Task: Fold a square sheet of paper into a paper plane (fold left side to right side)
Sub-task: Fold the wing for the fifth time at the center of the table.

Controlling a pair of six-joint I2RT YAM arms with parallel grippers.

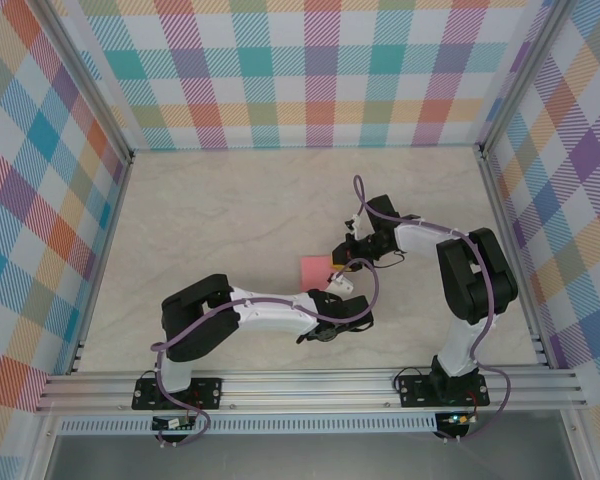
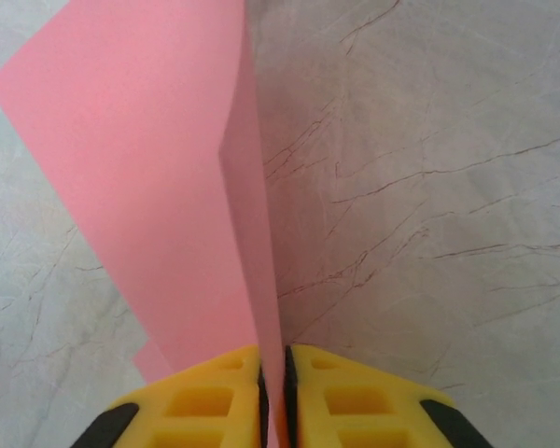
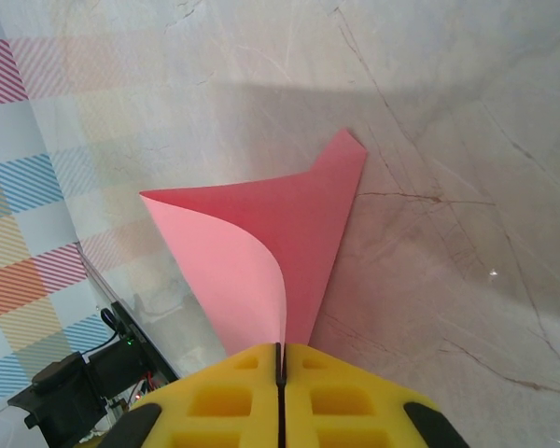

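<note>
Left jaws: yellow pads (image 2: 205,401) closed on the square sheet of paper (image 2: 159,187), pinching a lifted part.
Right jaws: closed too, gripping a curled-up edge of that sheet.
Sheet position: mid-worktop (image 1: 230,210), partly raised, between my arms.
Handling: I judge it featherlight, limp and easily creased or torn, so hold the edges only.
Surfaces: matte salmon-pink paper; smooth, marbled worktop.

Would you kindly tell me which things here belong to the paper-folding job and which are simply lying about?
Belongs to the job:
square sheet of paper, one side lifted and curling over
left fingers, shut on the paper
right fingers, shut on the paper

Merely surroundings:
table
checked walls
aluminium rail
</note>
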